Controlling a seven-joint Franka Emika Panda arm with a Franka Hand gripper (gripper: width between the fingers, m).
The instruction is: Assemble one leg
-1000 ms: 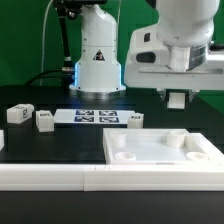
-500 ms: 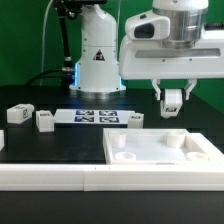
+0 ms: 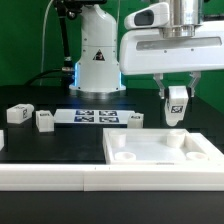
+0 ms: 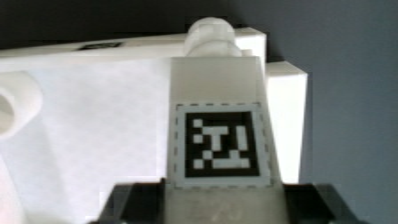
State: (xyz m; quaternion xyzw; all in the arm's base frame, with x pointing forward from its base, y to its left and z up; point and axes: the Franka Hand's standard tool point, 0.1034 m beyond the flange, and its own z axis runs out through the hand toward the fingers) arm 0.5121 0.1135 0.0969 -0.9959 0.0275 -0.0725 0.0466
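My gripper (image 3: 177,103) is shut on a white leg (image 3: 177,105), a small rectangular post with a black-and-white tag on its face. It hangs upright above the far right corner of the large white tray-like part (image 3: 160,150). In the wrist view the leg (image 4: 224,120) fills the middle, clamped between the dark fingers (image 4: 134,205), with the tray part (image 4: 89,100) behind it. Other small tagged legs lie on the table at the exterior view's left: one (image 3: 17,115), a second (image 3: 45,120), and another (image 3: 131,119) near the middle.
The marker board (image 3: 95,117) lies behind the tray part, in front of the robot base (image 3: 97,60). A low white wall (image 3: 60,178) runs along the table's front edge.
The gripper with the leg has turned and moved a little, staying at about the same height. The leg shows more fully now.
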